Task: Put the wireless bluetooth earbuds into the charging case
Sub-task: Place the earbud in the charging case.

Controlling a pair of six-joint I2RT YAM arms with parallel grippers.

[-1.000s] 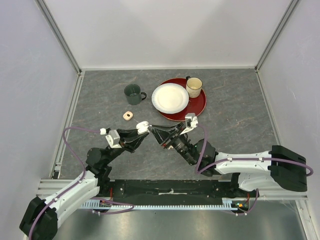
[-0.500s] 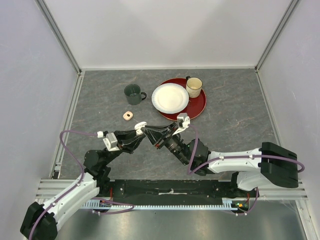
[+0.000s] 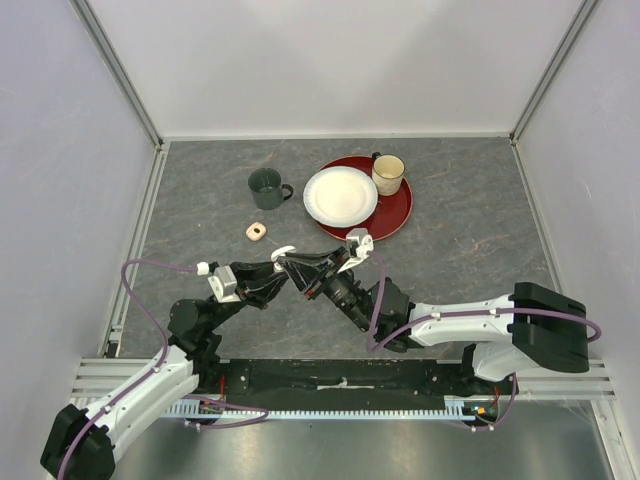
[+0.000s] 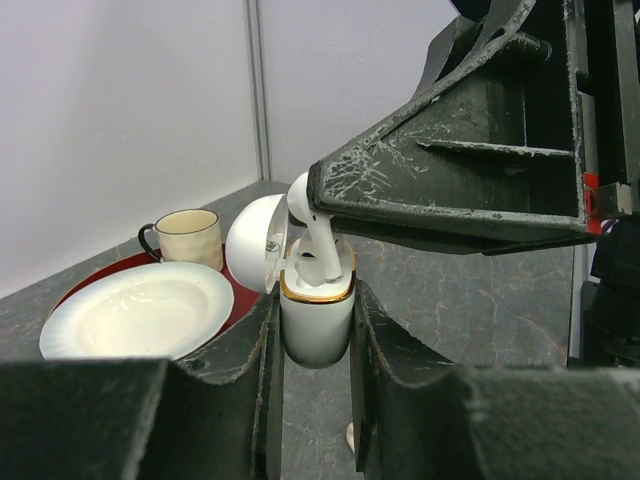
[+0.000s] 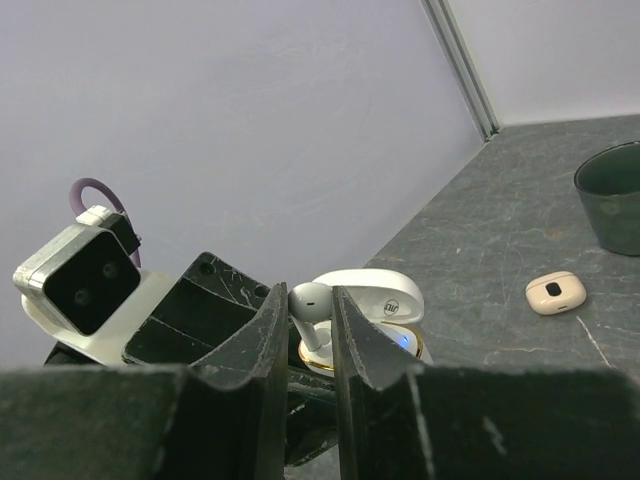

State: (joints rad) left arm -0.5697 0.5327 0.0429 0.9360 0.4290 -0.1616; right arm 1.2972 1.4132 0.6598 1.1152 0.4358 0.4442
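My left gripper (image 4: 315, 335) is shut on the body of a white charging case (image 4: 316, 318) with a gold rim, held upright above the table with its lid (image 4: 255, 243) swung open. My right gripper (image 5: 306, 312) is shut on the head of a white earbud (image 5: 310, 299). The earbud's stem (image 4: 322, 255) points down into the case's open top. In the top view the case (image 3: 283, 250) shows where the left gripper (image 3: 275, 262) and right gripper (image 3: 293, 264) meet. A small pale piece (image 4: 348, 436) lies on the table under the case; I cannot tell what it is.
A closed peach case (image 3: 257, 231) lies on the table just beyond the grippers. Behind it stands a dark green mug (image 3: 267, 187). A white plate (image 3: 340, 195) and a cream mug (image 3: 388, 174) sit on a red plate (image 3: 398, 212) at the back.
My right arm has moved left with the earbud, closing on the case. My left gripper has drawn back slightly with the case. Both grips are unchanged.
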